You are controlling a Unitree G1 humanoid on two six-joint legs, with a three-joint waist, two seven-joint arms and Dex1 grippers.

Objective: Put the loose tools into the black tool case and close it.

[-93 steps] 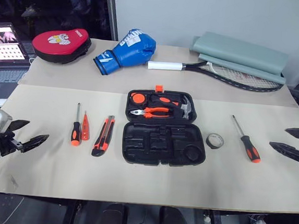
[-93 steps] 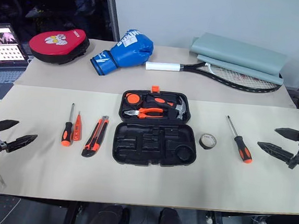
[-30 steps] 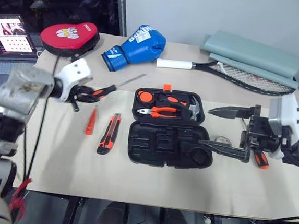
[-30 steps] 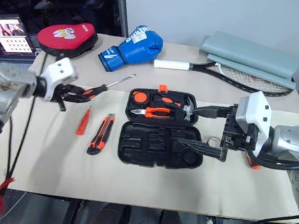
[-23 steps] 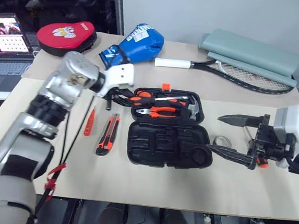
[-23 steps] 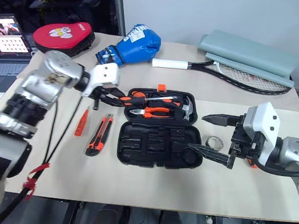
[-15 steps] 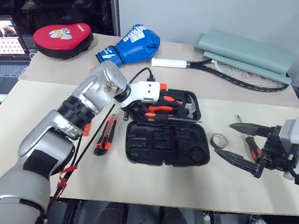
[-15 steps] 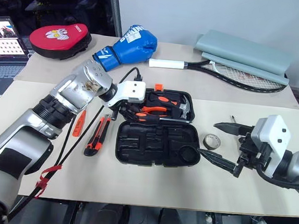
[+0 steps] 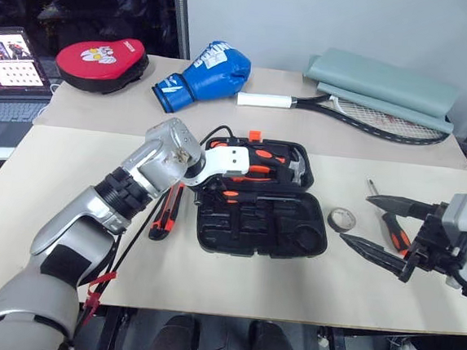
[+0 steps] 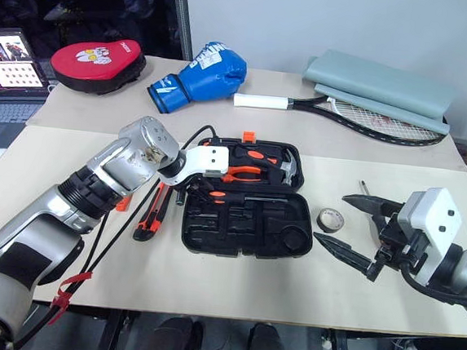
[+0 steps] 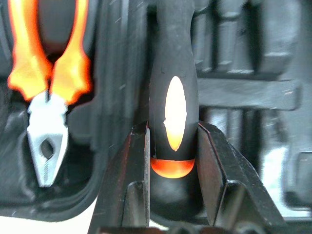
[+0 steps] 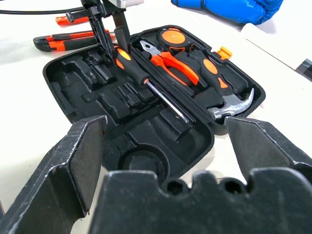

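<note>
While my left gripper [image 11: 171, 146] pinches the screwdriver [image 12: 131, 67] by its handle butt, I note its shaft running lengthwise along the hinge side of the black tool case [image 10: 245, 225]; right gripper [image 10: 361, 233] spread, empty, farther off

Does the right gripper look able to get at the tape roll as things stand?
Probably yes: the right gripper hangs open beside the tape roll, with bare table between them and nothing covering the roll.
</note>
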